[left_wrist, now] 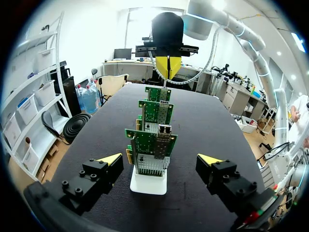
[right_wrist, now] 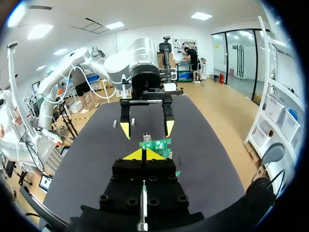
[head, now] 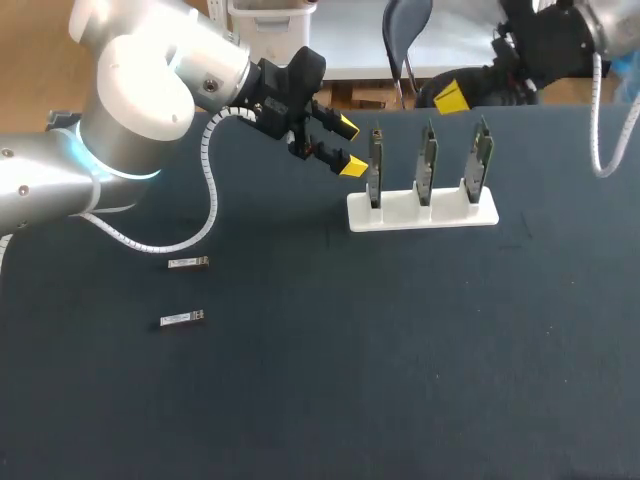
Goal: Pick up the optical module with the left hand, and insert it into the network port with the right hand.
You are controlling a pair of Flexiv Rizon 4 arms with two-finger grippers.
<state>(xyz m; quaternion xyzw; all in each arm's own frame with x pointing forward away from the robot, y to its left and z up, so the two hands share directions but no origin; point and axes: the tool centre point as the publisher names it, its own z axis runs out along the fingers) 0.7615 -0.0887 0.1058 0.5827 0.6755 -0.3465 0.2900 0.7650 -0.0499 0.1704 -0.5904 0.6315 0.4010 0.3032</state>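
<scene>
The farther optical module (head: 188, 263) and nearer optical module (head: 183, 320) lie on the table (head: 400, 350), labels too small to read. The left gripper (head: 350, 147) hangs spread, empty, beside the card stand (head: 400, 212); the right gripper (right_wrist: 144, 154) is clenched.

The table (head: 400, 350) has a dark, matt blue-black top that runs wide and long. Beyond its far edge stand a dark blue chair (head: 405, 30) and a pale plastic bin (head: 270, 15). The walls (left_wrist: 87, 34) are white. A white shelf rack (left_wrist: 36, 92) holds storage boxes along one side, with big water bottles (left_wrist: 89, 99) on the ground near it. Desks with monitors (left_wrist: 123, 60) line the far wall. The floor (right_wrist: 227, 111) is tan and shiny. Glass doors (right_wrist: 236, 60) in black frames close off one end. Flat ceiling panels (right_wrist: 201, 16) give bright, even light.
</scene>
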